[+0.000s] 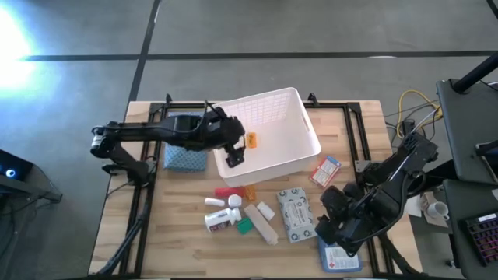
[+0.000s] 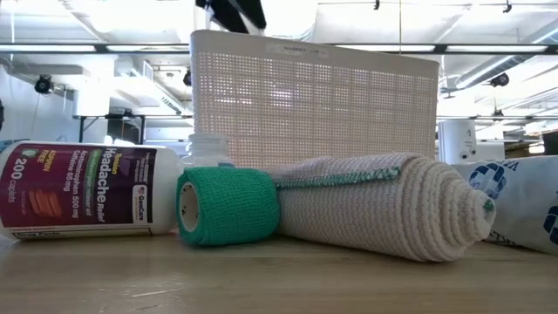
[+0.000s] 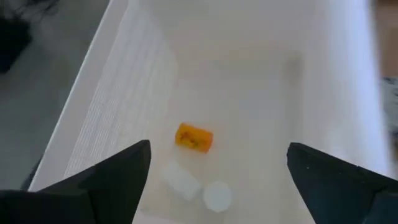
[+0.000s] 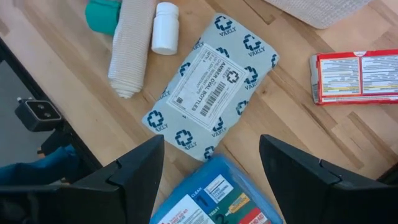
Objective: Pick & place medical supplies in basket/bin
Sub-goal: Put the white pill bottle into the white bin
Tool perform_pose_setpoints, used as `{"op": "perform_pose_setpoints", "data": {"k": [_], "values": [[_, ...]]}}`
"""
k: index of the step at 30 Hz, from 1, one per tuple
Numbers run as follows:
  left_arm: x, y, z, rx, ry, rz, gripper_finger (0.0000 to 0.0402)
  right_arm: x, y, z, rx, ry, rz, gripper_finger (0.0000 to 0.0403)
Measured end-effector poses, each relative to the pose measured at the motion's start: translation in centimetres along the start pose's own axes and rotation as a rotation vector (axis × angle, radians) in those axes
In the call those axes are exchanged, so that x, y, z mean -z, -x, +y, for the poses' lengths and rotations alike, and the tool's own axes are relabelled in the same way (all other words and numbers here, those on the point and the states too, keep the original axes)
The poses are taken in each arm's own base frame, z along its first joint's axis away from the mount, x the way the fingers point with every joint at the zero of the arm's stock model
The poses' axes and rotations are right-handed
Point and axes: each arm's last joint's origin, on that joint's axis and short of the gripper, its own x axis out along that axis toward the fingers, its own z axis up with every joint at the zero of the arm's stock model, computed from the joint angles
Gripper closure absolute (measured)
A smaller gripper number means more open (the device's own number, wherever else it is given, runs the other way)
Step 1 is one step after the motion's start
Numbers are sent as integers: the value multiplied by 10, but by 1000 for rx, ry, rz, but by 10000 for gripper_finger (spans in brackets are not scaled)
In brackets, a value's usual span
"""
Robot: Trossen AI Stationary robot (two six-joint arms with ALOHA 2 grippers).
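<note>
My left gripper [image 1: 233,152] hangs open over the near left corner of the white lattice basket [image 1: 289,101]. In the left wrist view its fingers [image 3: 219,148] stand apart above the basket floor [image 3: 249,93]. There an orange vial [image 3: 194,137] and a small white piece [image 3: 181,184] lie on their sides, and another white piece shows its round end. My right gripper [image 1: 336,225] is open above the table's near right part. Its wrist view looks past the gripper [image 4: 211,142] onto the grey packet [image 4: 211,81] and the blue pouch [image 4: 211,198]. More supplies lie flat on the wood in front of the basket.
A red piece [image 1: 228,191], white bottles [image 1: 222,220], a green roll [image 1: 245,226], a pale bandage roll [image 1: 262,223] and the red-white-blue box [image 1: 325,171] lie on the table. A blue-grey cloth [image 1: 185,158] sits left of the basket. The low view shows the headache bottle [image 2: 87,190].
</note>
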Motion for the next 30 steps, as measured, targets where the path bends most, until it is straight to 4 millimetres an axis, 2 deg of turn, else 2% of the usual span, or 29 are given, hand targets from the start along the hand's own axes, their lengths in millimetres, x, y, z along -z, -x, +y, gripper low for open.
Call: {"op": "perform_pose_setpoints", "data": {"k": [3, 6, 11, 14, 17, 22, 25, 30], "values": [[2, 23, -10, 71, -27, 1, 45, -1, -3, 2, 9, -5, -5, 147], [16, 53, -24, 181, -11, 41, 44, -4, -8, 6, 8, -7, -8, 147], [55, 84, -57, 290, -12, 123, 43, -8, -17, 9, 42, 35, -2, 151], [81, 98, -72, 339, 33, 163, 43, -12, -26, 6, 93, -3, 100, 154], [105, 102, -83, 342, 150, 220, 43, -18, -37, -7, 205, -102, 220, 159], [142, 95, -92, 257, 298, 279, 43, -28, -62, -34, 314, -241, 297, 163], [163, 87, -100, 231, 351, 314, 43, -31, -84, -40, 225, -325, 334, 163], [186, 75, -116, 277, 407, 314, 43, -30, -115, -34, -70, -398, 294, 163]]}}
